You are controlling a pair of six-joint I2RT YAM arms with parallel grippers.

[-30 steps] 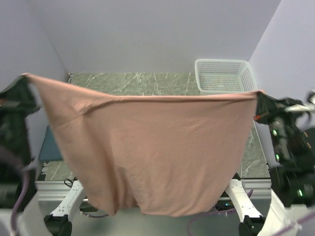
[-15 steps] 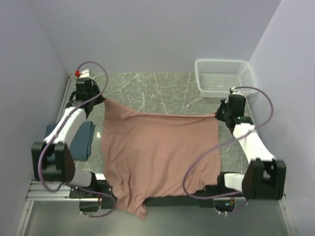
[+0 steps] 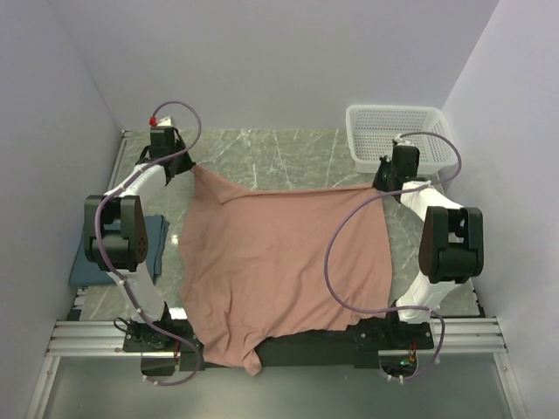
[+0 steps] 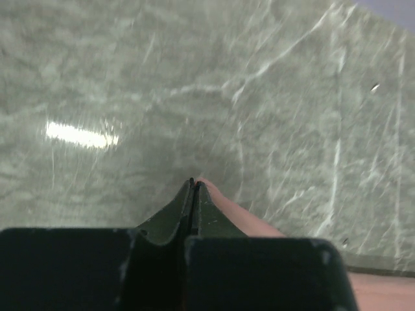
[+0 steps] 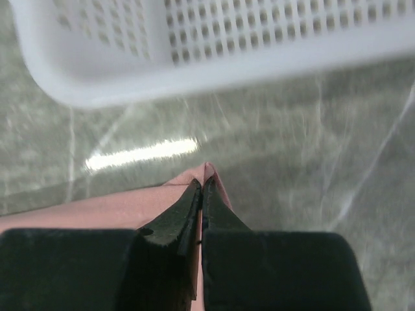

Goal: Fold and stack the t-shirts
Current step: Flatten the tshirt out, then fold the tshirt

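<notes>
- Salmon-pink t-shirt (image 3: 279, 262) is the big one. It's spread over the middle of the green marble table (image 3: 279, 148), with its far edge pulled into a nearly straight line between the two arms.
- The near end isn't flat. It looks like it spills over the table's front edge and bunches into a little tail at the near left.
- Left gripper (image 3: 190, 168) has the far-left corner. In the wrist view the fingers are pressed together with just a sliver of pink cloth poking out beside the tips.
- Right gripper (image 3: 382, 185) is the same story on the far-right corner: jaws pinched closed on a small peak of fabric, low over the table.
- The dark teal t-shirt (image 3: 155, 249) sits at the left side of the table, partly hidden behind the left arm and just beside the pink one. I can't tell if they touch.
- The white mesh basket (image 3: 393, 109) is in the far right corner, close behind the right gripper.
- My read: this is the lay-it-flat step, with no fold made yet.
- To do it well, I'd hold the far edge taut and drag it a touch farther back so the hem comes up onto the table. Then set both corners down and let go together.
- Biggest risk is the right arm bumping the basket, or a wrinkle getting locked in near that diagonal crease at the far left.
</notes>
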